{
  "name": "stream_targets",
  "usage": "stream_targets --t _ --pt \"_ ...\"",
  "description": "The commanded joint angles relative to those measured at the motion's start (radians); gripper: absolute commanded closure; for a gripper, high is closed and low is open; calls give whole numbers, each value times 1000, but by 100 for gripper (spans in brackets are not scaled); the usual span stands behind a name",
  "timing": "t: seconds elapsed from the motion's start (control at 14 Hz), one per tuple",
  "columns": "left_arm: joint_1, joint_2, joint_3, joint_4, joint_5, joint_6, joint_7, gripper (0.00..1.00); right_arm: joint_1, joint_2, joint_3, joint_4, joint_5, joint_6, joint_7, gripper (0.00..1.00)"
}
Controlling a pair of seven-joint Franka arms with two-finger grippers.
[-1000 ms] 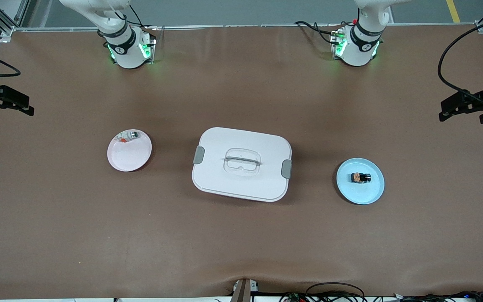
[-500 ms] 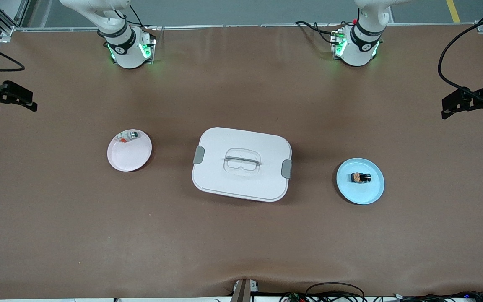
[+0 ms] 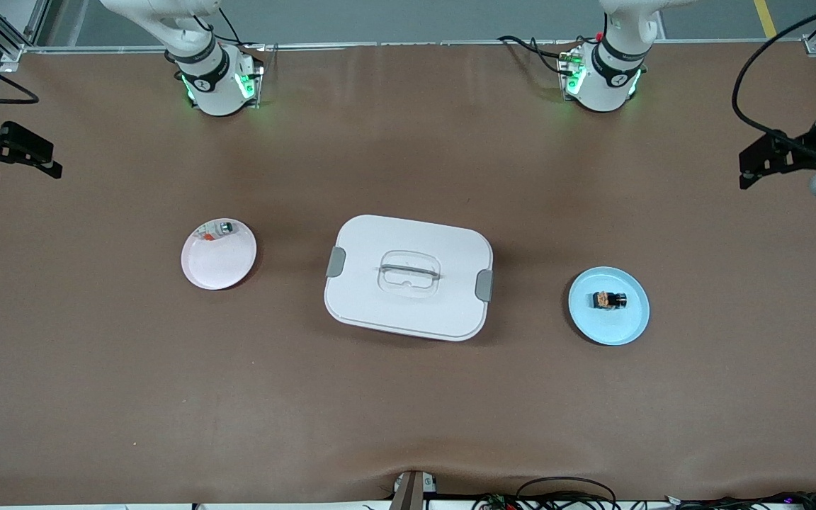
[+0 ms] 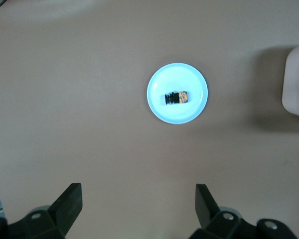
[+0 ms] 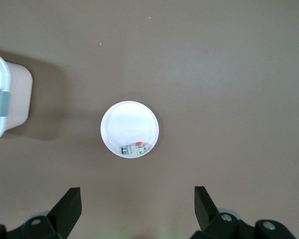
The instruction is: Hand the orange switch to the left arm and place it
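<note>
The switch is lying in the pink plate toward the right arm's end of the bench. The blue plate is holding a small black-and-copper part. The closed box is sitting between the plates. Both end effectors, left and right, are hanging spread high over the bench ends, holding nothing.

Pink plate (w/ small orange switch), blue plate, brown table.

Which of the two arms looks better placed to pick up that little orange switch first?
Probably the right. The switch lies on the pink plate at the right arm's end of the table. The open right gripper hangs there; the box separates it from the left gripper.
</note>
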Motion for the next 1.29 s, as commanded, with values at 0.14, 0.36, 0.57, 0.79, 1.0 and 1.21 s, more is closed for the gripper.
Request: stream_targets --t 0.14,0.36,0.57,0.79,1.0,1.21 --pt "-154 -91 158 -97 -19 2 -10 0 -17 -36 0 -33 23 15 -11 0" --pt "-156 -114 158 -126 -20 2 -13 0 -17 -36 0 -33 17 17 0 0" --pt "-151 -122 158 -134 -21 0 -28 0 -19 -37 0 -33 14 17 0 0" --pt "-153 -123 156 -134 -39 -1 -111 0 -19 -40 0 -35 13 18 11 0" --pt "-150 -113 156 -125 -101 0 -140 0 -13 -40 6 -35 13 23 61 0" --pt "-151 -103 156 -123 -139 2 -146 0 -13 -40 6 -33 11 26 72 0"
